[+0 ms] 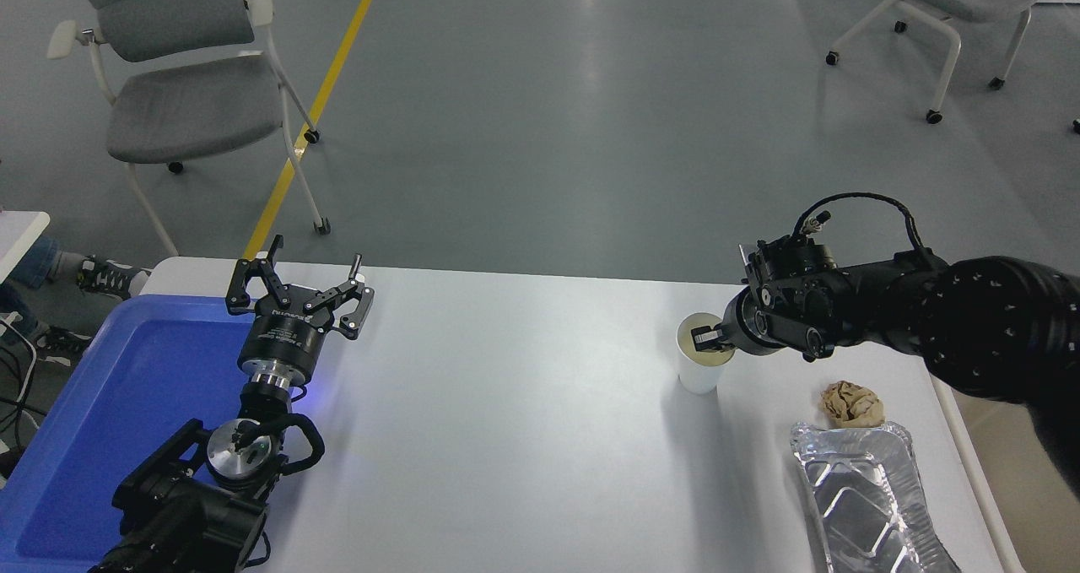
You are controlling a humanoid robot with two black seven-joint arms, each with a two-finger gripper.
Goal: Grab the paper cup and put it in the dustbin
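Observation:
The white paper cup (697,375) stands upright on the white table (506,438) at the right. My right gripper (707,338) reaches in from the right at rim height. One finger sits inside the cup's cream mouth and the other is hidden at the near rim, so the gripper is shut on the rim. My left gripper (299,290) is parked at the lower left, open, with nothing in it. The dustbin is partly in view at the far right edge.
A blue tray (101,421) lies at the table's left edge beside my left arm. A crumpled brown paper ball (850,402) and a silver foil tray (869,505) sit at the right front. Grey chairs (186,92) stand on the floor beyond the table.

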